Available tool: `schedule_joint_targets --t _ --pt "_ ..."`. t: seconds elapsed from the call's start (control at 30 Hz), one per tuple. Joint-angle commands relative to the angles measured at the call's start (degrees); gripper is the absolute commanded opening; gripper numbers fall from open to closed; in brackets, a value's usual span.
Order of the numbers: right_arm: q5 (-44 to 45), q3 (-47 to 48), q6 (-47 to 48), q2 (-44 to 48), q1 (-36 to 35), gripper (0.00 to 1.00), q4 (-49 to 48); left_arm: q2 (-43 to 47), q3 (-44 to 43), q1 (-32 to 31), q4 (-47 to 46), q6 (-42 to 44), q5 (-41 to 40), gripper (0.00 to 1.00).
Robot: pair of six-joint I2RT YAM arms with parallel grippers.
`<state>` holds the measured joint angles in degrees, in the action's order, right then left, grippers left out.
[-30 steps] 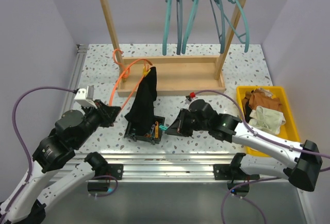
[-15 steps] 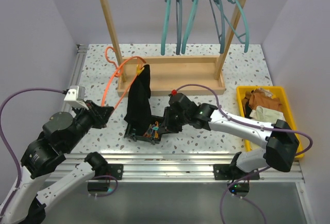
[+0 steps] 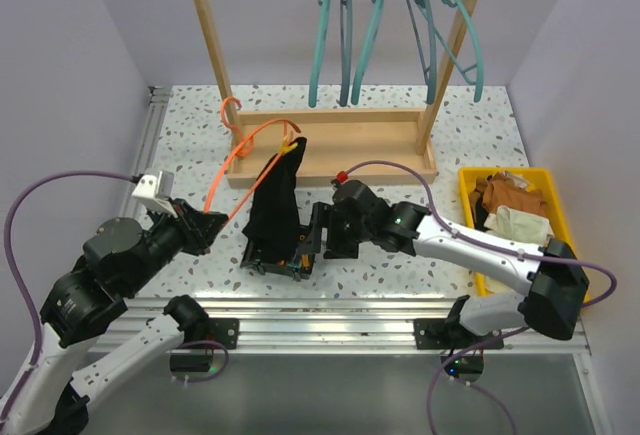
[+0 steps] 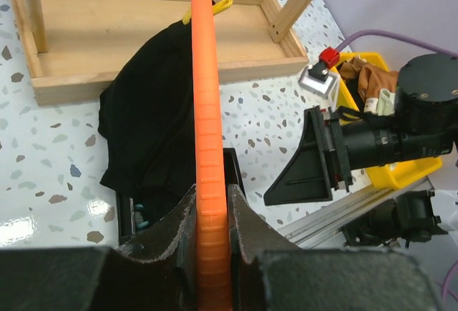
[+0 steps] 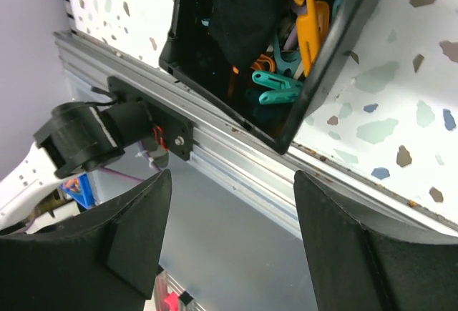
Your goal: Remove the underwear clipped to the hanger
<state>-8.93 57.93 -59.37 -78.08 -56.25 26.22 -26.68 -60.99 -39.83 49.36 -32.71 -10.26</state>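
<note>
My left gripper (image 3: 205, 227) (image 4: 213, 214) is shut on the lower end of the orange hanger (image 3: 250, 145) (image 4: 204, 111). A yellow clip (image 3: 290, 143) (image 4: 215, 5) pins the black underwear (image 3: 275, 205) (image 4: 147, 121) to the hanger's upper part. The cloth hangs down into a black box (image 3: 262, 263) (image 5: 336, 46) that holds loose clips. Just right of that box my right gripper (image 3: 318, 230) (image 5: 229, 175) stands open with nothing between its fingers. The cream-white underwear (image 3: 520, 227) lies in the yellow bin (image 3: 505, 172).
A wooden rack (image 3: 350, 145) with several teal hangers (image 3: 345, 35) stands at the back. Brown clothes (image 3: 510, 195) lie in the yellow bin at the right. An aluminium rail runs along the table's near edge.
My right gripper stayed beside the black box and went from shut to wide open. The hanger and black cloth swayed a little in my left gripper's hold.
</note>
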Motion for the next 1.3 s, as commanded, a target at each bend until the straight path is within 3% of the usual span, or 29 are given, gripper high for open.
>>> schedule_joint_targets --t 0.0,0.23,0.43,0.63,0.9,1.27 --pt "7.15 -3.16 -3.54 8.72 -0.09 0.73 0.06 -1.26 0.96 -0.07 -4.36 2.65 5.41 0.00" --pt "16.91 -5.72 -6.98 20.50 2.20 0.74 6.39 -4.00 4.91 -0.16 -7.96 3.88 19.99 0.00" --pt "21.41 -10.20 -12.78 28.07 4.83 0.79 6.48 -4.44 7.82 -0.07 -9.90 4.14 24.76 0.00" --pt "17.46 -19.51 -20.77 30.18 9.66 0.93 -5.90 -4.35 7.91 -0.07 -10.78 3.71 25.20 0.00" --pt "15.52 -29.88 -30.09 30.36 12.92 0.91 -29.28 -4.26 8.26 -0.16 -10.61 3.70 25.47 0.00" --pt "10.69 -28.41 -33.00 25.80 16.17 0.89 -32.46 -3.91 8.52 -0.07 -10.60 3.97 25.20 0.00"
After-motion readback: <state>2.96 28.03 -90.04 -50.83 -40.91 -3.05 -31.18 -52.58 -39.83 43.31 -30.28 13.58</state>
